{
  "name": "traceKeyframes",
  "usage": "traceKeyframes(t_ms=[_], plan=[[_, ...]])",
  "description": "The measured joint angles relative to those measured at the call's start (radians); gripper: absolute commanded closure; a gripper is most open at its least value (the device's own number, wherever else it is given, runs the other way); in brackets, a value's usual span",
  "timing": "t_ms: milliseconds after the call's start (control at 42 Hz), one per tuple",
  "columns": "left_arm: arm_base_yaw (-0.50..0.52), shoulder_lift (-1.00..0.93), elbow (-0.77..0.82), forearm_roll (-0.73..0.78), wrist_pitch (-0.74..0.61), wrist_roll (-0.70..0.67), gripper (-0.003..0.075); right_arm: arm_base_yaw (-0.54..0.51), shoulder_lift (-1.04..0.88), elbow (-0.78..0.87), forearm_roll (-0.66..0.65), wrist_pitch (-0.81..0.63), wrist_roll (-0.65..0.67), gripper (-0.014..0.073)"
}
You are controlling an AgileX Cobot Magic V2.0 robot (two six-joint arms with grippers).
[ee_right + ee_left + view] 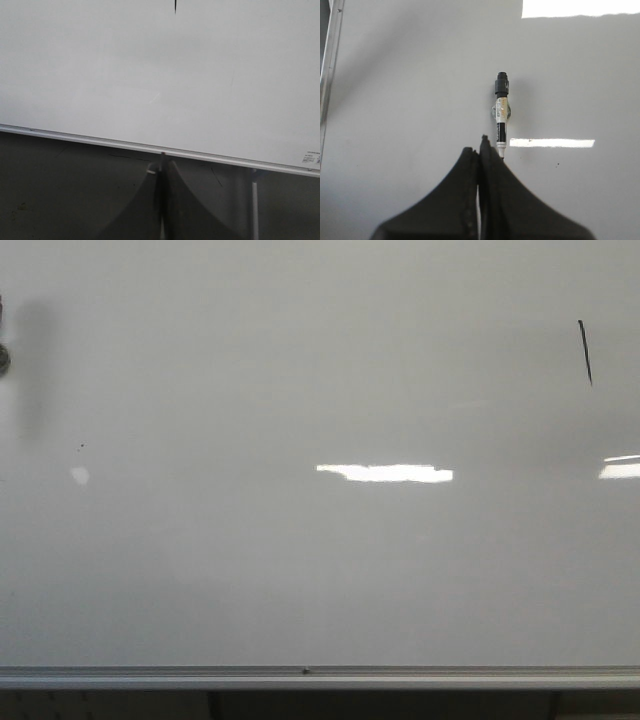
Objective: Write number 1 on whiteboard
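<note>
Filling almost the whole front view, the whiteboard (pixel 300 570) stands with its silver rail along the bottom edge and two bright reflections across the middle. High on its right side is the number 1 (pixel 585 351), a thin black stroke that leans a little. On the left side a tiny dark speck (pixel 81 447) sits on the board. No arm can be seen clearly in this view; only a small dark object (pixel 3 355) with a soft shadow beside it shows at the left edge, and I cannot tell what it is.

The left wrist view shows what the front view does not. The left gripper (pixel 480 152) has its two black fingers pressed together, with no gap between them. Just beside the fingertips, a marker (pixel 501 117) lies against the white surface, with a black cap at the far end and a white body with a label. Its near end touches the edge of one finger, but I cannot tell if the fingers really hold it.

The right wrist view looks at the lower rail of the board and the dark area under it. The right gripper (pixel 162 162) also has its fingers closed together, with only a small pale spot showing beside the tips. The lower end of the stroke shows at the edge of this picture.
</note>
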Motion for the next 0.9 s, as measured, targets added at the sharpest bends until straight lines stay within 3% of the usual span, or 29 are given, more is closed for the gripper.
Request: traceKeyframes(t_ms=[166, 476, 595, 904], plan=[[0.0, 0.0, 0.0, 0.0, 0.0, 0.0, 0.0741, -0.009, -0.109, 0.082, -0.012, -0.109, 0.0, 0.069], [0.0, 0.0, 0.0, 0.0, 0.0, 0.0, 0.0741, -0.024, -0.434, 0.473, -0.013, -0.564, 0.0, 0.069], [0.0, 0.0, 0.0, 0.0, 0.0, 0.0, 0.0741, -0.038, -0.523, 0.596, -0.013, -0.67, 0.0, 0.069], [0.0, 0.0, 0.0, 0.0, 0.0, 0.0, 0.0741, -0.074, -0.543, 0.773, -0.013, -0.903, 0.0, 0.069]])
